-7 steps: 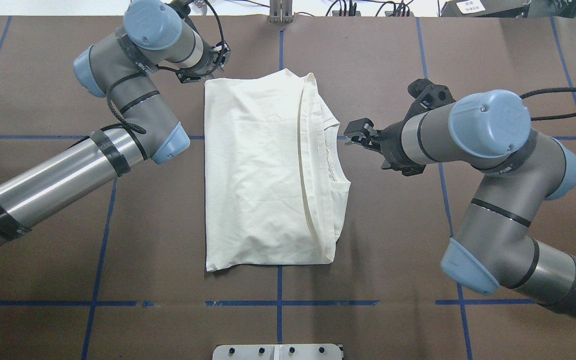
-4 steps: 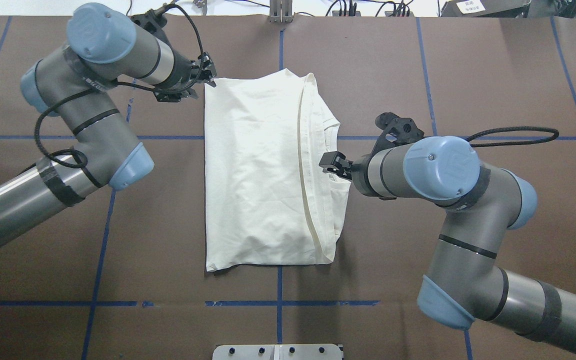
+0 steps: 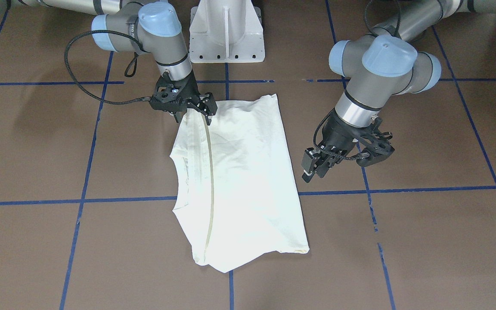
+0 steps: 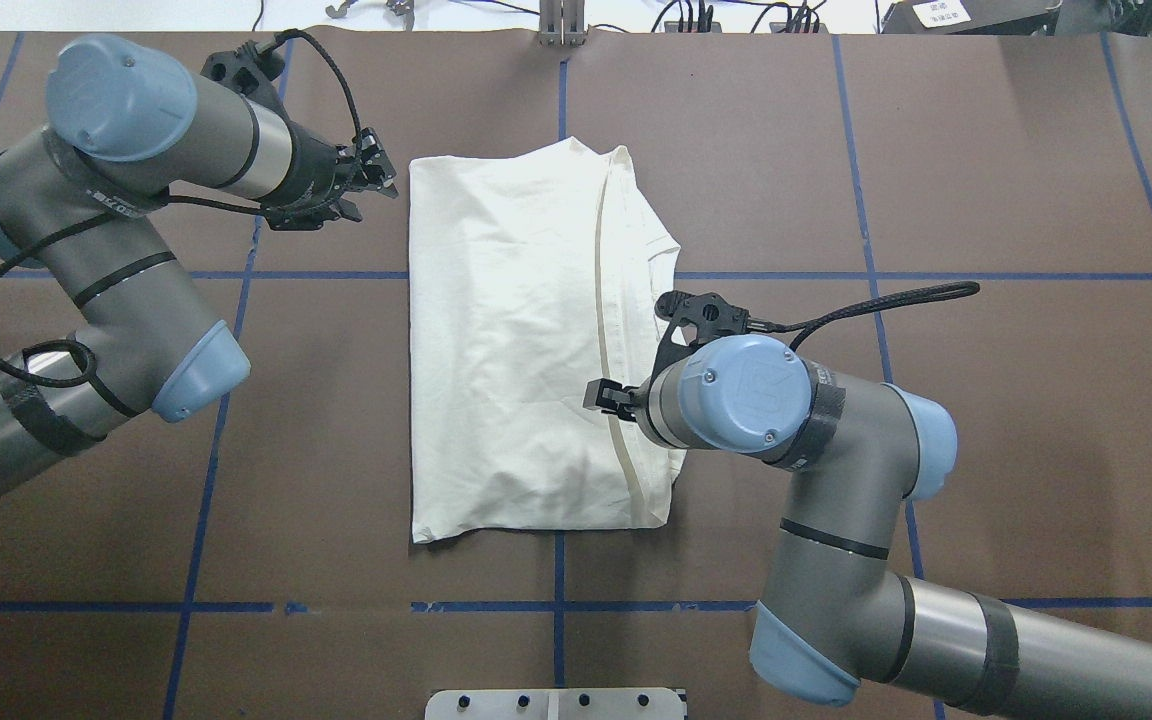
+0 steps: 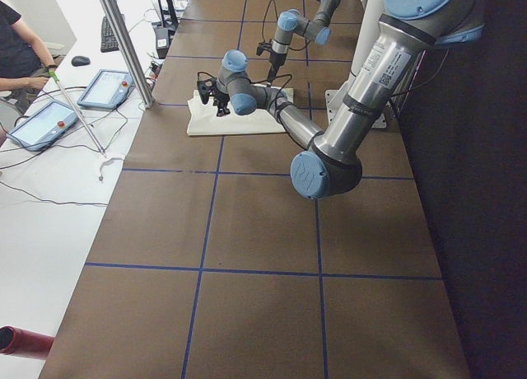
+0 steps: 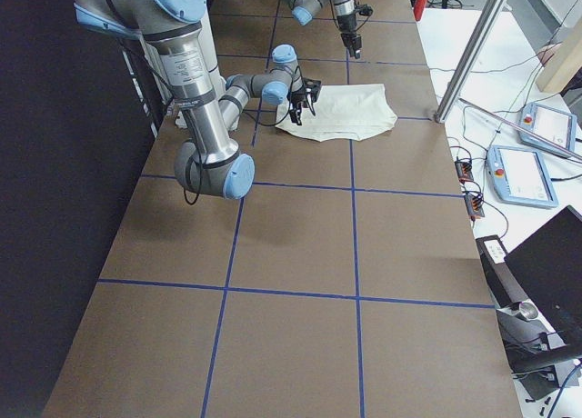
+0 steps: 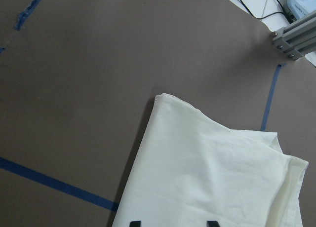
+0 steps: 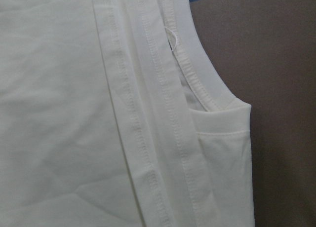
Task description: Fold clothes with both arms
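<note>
Overhead exterior view: the folded shirt (image 4: 506,340) lay flat on the desk (image 4: 986,150), just beside the left gripper (image 4: 377,178), whose fingers were apart, and beneath the right gripper (image 4: 598,395), whose finger state could not be told. Step judged: positioning for another fold. The next move calls for pinching the edges.

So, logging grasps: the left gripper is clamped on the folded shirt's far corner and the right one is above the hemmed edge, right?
Not clamped: the overhead view shows the left gripper beside the far corner of the shirt, apart from it and holding nothing. The right gripper is above the hemmed edge.
</note>
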`<state>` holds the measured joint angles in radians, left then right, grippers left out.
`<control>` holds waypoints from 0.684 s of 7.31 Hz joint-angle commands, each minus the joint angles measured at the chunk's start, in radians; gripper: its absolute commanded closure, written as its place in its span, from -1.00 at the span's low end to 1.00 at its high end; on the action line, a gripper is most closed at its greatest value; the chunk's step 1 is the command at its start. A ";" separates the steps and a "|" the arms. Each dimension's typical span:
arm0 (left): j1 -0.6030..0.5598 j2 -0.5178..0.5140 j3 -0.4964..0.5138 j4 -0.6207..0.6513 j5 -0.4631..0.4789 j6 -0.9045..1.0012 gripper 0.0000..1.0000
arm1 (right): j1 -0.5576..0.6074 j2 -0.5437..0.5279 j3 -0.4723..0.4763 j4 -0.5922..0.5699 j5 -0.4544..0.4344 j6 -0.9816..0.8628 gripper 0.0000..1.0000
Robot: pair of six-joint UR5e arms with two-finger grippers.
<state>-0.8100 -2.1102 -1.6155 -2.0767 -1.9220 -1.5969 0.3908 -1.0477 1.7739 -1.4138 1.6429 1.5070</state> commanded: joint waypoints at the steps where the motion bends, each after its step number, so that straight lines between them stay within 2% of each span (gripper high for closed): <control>1: 0.000 0.021 -0.020 0.001 -0.003 0.002 -0.08 | -0.039 0.087 -0.092 -0.115 -0.021 -0.140 -0.96; 2: 0.002 0.021 -0.014 0.001 -0.003 0.002 -0.08 | -0.056 0.131 -0.126 -0.185 -0.047 -0.145 -0.96; 5: 0.006 0.021 -0.007 0.000 -0.003 -0.003 -0.10 | -0.064 0.121 -0.119 -0.281 -0.089 -0.241 -0.91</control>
<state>-0.8064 -2.0896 -1.6248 -2.0758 -1.9251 -1.5978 0.3268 -0.9204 1.6477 -1.6482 1.5699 1.3109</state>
